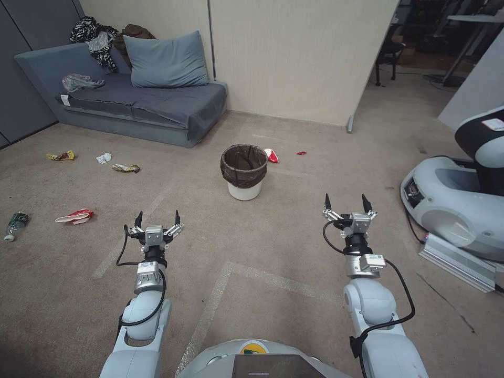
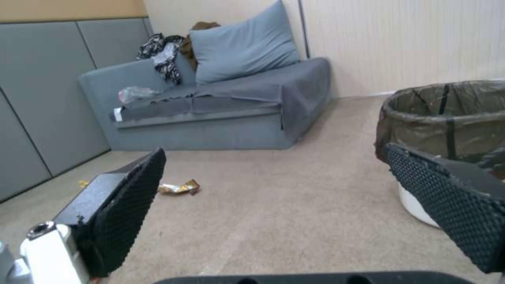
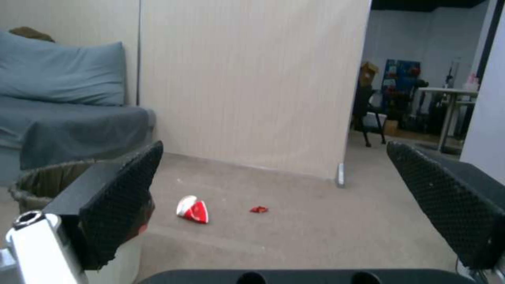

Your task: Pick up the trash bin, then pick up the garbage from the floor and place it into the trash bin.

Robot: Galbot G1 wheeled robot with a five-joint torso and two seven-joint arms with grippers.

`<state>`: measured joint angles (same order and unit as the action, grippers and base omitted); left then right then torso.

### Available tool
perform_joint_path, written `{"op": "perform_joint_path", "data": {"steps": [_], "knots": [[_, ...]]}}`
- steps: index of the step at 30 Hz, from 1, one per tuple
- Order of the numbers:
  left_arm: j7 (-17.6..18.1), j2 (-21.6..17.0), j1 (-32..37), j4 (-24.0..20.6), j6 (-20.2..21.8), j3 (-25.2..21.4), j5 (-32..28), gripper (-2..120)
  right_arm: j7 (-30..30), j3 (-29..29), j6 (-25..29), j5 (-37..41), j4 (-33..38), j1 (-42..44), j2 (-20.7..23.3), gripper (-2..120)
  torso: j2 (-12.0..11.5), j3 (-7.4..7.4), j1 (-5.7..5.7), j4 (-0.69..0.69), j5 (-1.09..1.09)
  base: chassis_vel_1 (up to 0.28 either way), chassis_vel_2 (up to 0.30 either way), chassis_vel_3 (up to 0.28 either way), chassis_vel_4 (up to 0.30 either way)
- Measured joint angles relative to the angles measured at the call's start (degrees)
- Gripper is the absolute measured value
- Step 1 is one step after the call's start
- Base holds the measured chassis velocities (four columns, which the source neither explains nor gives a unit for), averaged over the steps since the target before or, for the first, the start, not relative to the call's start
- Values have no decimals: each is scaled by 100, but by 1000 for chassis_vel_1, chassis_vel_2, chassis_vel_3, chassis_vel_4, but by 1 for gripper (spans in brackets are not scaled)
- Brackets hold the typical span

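The trash bin [image 1: 244,172] is a white bucket lined with a dark brown bag, standing upright on the carpet ahead of me, between my two arms and farther off. It also appears in the left wrist view [image 2: 447,118] and the right wrist view [image 3: 47,177]. My left gripper [image 1: 157,218] and right gripper [image 1: 348,203] both hover open and empty, short of the bin. Garbage lies scattered: a red-and-white cup [image 1: 271,155] beside the bin [image 3: 193,209], a red scrap [image 1: 301,153], another crushed cup [image 1: 75,216], a bottle [image 1: 15,224], wrappers [image 1: 126,168] [image 1: 61,156] and a tissue [image 1: 104,157].
A grey sofa [image 1: 142,105] with a cushion and clothes stands at the back left against a beige partition [image 1: 299,58]. Another robot's white base [image 1: 457,205] sits at the right. Open carpet lies between me and the bin.
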<state>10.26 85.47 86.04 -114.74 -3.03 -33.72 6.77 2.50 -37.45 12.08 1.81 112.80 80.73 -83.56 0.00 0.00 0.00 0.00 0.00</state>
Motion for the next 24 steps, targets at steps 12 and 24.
{"op": "perform_joint_path", "data": {"steps": [12,24], "knots": [[-7,42,25,-70,17,-24,46,100,-8,5,-4,34,41,-10,48,100,0,1,0,1,1,-133,140,142,-129],[4,52,2,-84,16,-19,16,100,-18,29,34,32,52,2,35,100,-1,0,0,0,0,-128,141,132,-136]]}}
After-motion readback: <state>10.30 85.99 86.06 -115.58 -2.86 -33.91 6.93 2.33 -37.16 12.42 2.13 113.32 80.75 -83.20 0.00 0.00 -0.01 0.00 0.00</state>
